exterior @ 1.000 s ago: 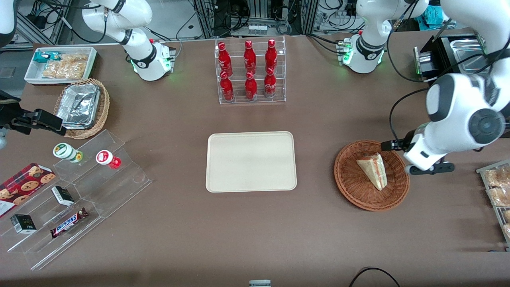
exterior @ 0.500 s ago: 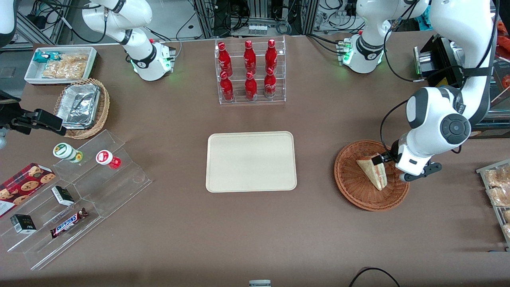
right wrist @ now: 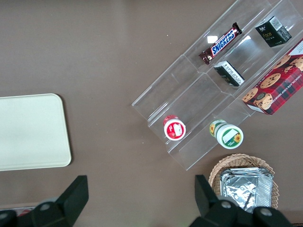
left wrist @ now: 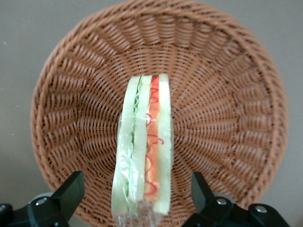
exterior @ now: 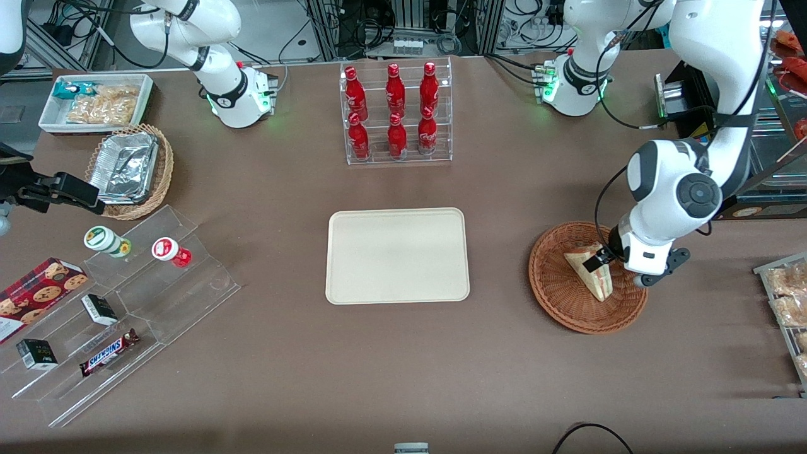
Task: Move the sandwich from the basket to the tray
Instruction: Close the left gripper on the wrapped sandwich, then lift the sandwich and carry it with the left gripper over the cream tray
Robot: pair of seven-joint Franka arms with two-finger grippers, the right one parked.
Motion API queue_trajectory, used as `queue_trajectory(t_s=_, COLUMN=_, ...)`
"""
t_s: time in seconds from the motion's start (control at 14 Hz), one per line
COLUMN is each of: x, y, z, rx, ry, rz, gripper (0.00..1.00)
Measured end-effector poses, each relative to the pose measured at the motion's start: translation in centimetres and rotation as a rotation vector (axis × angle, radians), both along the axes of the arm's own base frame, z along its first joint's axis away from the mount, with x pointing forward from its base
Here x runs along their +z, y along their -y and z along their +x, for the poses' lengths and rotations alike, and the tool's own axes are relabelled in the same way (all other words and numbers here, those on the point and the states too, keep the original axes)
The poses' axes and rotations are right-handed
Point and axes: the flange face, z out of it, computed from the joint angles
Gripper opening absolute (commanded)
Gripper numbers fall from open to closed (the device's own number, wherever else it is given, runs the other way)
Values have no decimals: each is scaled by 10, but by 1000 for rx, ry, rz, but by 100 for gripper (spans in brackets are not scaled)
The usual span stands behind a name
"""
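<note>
The sandwich (exterior: 591, 275), a pale wedge with red-orange and green layers, lies in the round reddish-brown wicker basket (exterior: 555, 287) toward the working arm's end of the table. My left gripper (exterior: 597, 260) hangs low over the basket, directly above the sandwich. In the left wrist view the sandwich (left wrist: 144, 142) stands on edge in the basket (left wrist: 227, 118). The gripper (left wrist: 137, 189) is open, with one black finger (left wrist: 71, 191) on each side of the wedge's wide end and a gap between each finger and the bread. The cream-beige tray (exterior: 397, 255) lies bare at mid-table.
A clear rack of red bottles (exterior: 396, 113) stands farther from the camera than the tray. A wire rack of pastries (exterior: 788, 302) sits at the table edge beside the basket. A clear tiered stand with snacks (exterior: 120, 302), a foil-tray basket (exterior: 130, 170) and a white bin (exterior: 94, 101) lie toward the parked arm's end.
My left arm has swung in over the basket and come lower. The gripper went from the basket's rim to directly above the sandwich. The sandwich has not moved.
</note>
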Motion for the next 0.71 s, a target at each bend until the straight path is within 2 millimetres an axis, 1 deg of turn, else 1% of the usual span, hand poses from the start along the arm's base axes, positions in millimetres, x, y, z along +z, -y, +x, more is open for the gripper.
queue_trajectory(t_s=0.07, x=-10, y=0, z=-4, rx=2, ry=-5, rz=0, gripper=100)
queue_trajectory(t_s=0.14, x=-19, y=0, z=-6, rx=4, ry=-16, rz=0, gripper=80)
queue_trajectory(t_s=0.21, x=-25, y=0, z=-7, rx=5, ry=-26, rz=0, gripper=36)
queue_trajectory(t_s=0.29, x=-29, y=0, z=-8, rx=6, ry=-32, rz=1, gripper=14)
queue_trajectory(t_s=0.36, x=-30, y=0, z=-8, rx=6, ry=-33, rz=1, gripper=9)
queue_trajectory(t_s=0.43, x=-29, y=0, z=-7, rx=6, ry=-31, rz=0, gripper=6)
queue_trajectory(t_s=0.57, x=-23, y=1, z=-2, rx=8, ry=-20, rz=-1, gripper=5)
queue_trajectory(t_s=0.71, x=-11, y=1, z=6, rx=8, ry=-46, rz=2, gripper=6)
